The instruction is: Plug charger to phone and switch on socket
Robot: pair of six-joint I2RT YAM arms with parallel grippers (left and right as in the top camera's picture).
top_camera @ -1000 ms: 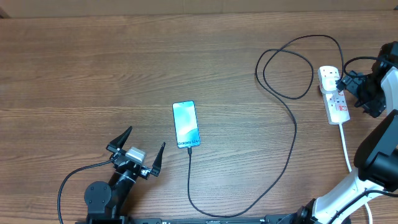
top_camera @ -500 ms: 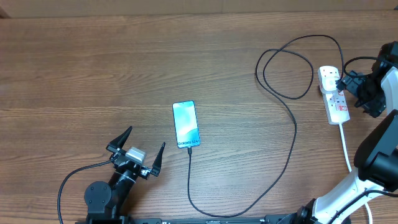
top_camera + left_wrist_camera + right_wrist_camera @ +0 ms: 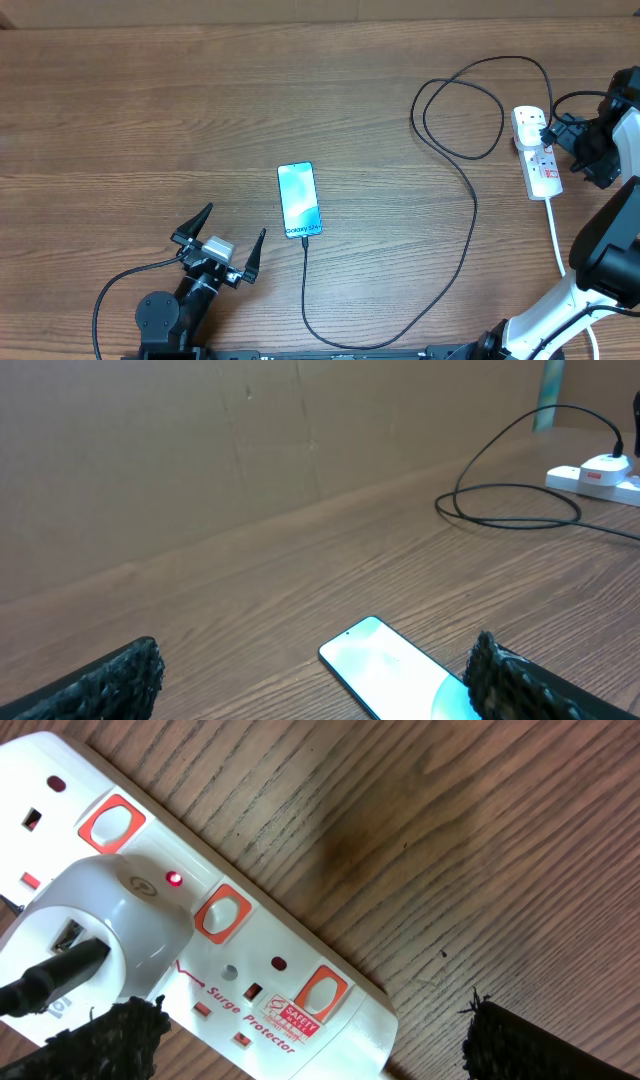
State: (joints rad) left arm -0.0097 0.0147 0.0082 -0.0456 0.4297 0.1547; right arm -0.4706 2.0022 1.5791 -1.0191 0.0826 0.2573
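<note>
While the left pincer (image 3: 235,220) hangs with its two black fingers spread wide and gripping nothing, the small rectangular smartphone with the light blue screen (image 3: 299,200) lies flat just to its right, near the middle of the brown wood-grain worktop (image 3: 150,100). The long thin black charger cable (image 3: 470,230) meets the phone's near edge and runs toward the near side. It then curves right and climbs to a loose loop at the far right. That loop lies between the phone and the white elongated power strip with red-framed switches (image 3: 535,150).

In the right wrist view, the right pincer (image 3: 310,1030) hovers over the strip with its fingers well apart, clasping nothing. A white plug adapter (image 3: 110,920) sits in the strip with the black cable entering it. A small red light (image 3: 175,878) glows at its edge; whether it belongs to the adapter or the strip cannot be told.

A thick white cord (image 3: 555,235) leaves the strip's near end and passes under the right arm. A brown cardboard wall (image 3: 200,440) backs the worktop. The left wrist view cuts off the phone's near end behind a finger. From overhead, the right pincer's fingers blur into the dark arm at the frame edge.
</note>
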